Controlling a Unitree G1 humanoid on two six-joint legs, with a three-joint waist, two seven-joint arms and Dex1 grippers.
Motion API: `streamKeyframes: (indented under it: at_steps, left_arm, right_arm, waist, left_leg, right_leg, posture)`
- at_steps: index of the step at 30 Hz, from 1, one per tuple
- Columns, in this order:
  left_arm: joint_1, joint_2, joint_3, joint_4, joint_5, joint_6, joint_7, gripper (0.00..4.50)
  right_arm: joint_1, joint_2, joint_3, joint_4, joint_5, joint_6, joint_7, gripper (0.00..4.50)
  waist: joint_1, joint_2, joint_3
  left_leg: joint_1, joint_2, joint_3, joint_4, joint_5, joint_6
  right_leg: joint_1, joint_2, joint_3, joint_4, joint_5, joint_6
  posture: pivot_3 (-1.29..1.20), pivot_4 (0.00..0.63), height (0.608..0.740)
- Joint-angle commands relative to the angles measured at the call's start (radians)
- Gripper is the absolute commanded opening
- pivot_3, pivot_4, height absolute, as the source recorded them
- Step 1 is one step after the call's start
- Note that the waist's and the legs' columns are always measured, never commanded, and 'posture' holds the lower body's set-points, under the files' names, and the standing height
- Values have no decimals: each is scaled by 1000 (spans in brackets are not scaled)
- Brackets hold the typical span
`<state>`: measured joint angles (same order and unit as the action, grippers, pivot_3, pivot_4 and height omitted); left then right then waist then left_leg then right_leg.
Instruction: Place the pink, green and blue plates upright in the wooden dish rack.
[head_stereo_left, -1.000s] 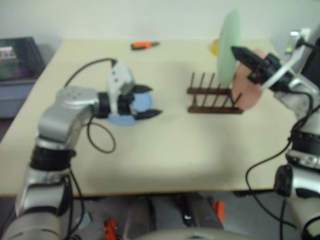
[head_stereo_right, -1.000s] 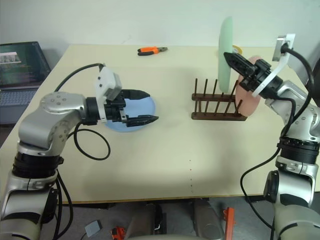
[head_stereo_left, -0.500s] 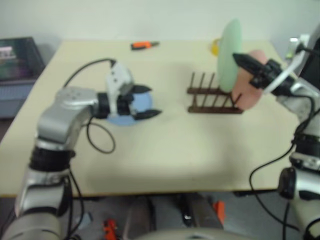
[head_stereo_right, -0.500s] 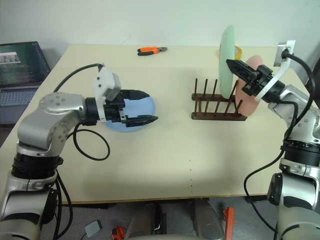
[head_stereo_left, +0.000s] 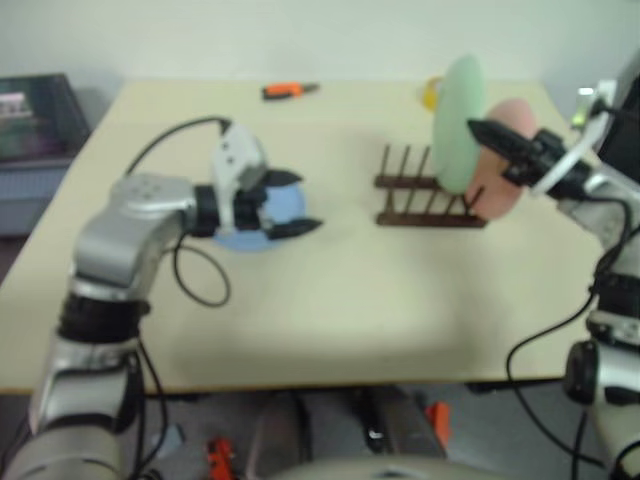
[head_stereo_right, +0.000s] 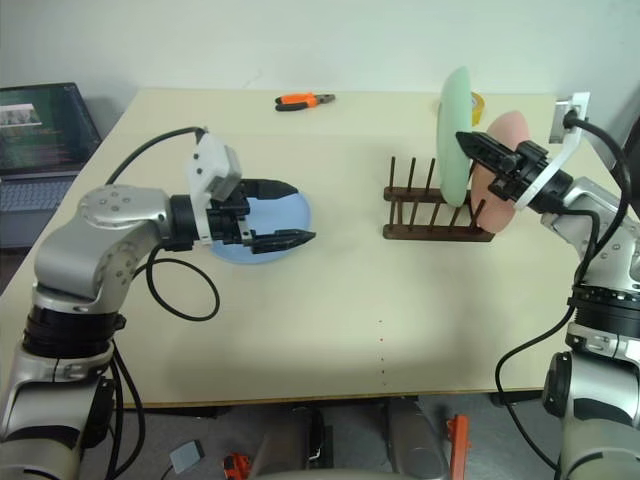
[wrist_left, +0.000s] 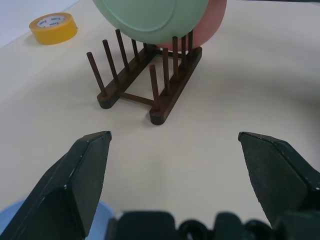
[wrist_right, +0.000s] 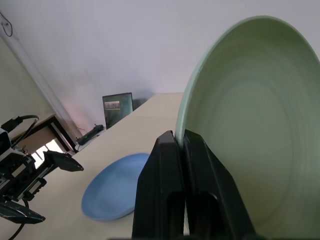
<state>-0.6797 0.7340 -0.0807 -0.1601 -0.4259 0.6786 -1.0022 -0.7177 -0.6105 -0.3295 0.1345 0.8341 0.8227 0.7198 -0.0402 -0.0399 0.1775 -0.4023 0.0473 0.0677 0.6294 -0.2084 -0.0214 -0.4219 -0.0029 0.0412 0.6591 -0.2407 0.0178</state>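
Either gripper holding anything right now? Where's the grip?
Right gripper pinches the green plate by its rim, above the dish rack. Left gripper is open, empty.

Rack (head_stereo_right: 437, 214) mid-table w/ 2 plates (head_stereo_right: 455, 136) at its right end, 3rd plate (head_stereo_right: 268, 226) flat, well left

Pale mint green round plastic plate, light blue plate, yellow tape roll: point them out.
Green plate (head_stereo_right: 455, 135), right eye view, upright face.
Blue plate (head_stereo_right: 290, 215), right eye view, bare right rim.
Tape roll (wrist_left: 52, 27), left wrist view, outer band.

Bare table (head_stereo_right: 380, 300) lies open before the wooden dish rack (head_stereo_right: 437, 212), whose right slots the pink plate (head_stereo_right: 500, 170) blocks.
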Motion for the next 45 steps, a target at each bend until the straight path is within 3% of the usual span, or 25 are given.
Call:
streamKeyframes:
  at_steps: [1,34,38,45]
  left_arm:
    - [-11,14,28,-37,-7,-7,0,4500]
    - [-8,29,27,-39,-5,-5,3,4500]
    - [-9,28,26,-39,-6,-6,4,4500]
    - [-10,26,23,-39,-7,-6,4,4500]
  right_arm:
    - [0,-22,-6,-10,-11,-1,8,27]
    - [22,-32,5,35,-90,-11,29,27]
    - [27,-33,2,28,-90,-6,36,1012]
    - [38,-32,3,-5,-97,-5,38,3502]
  waist:
    - [0,0,0]
    - [0,0,0]
    - [0,0,0]
    - [0,0,0]
  left_leg:
    - [0,0,0,0,0,0]
    - [0,0,0,0,0,0]
    - [0,0,0,0,0,0]
    - [0,0,0,0,0,0]
  right_leg:
    - [0,0,0,0,0,0]
    - [0,0,0,0,0,0]
    - [0,0,0,-1,0,0]
    - [0,0,0,-1,0,0]
  posture:
    - [0,150,740]
    - [0,150,740]
    - [0,150,740]
    - [0,150,740]
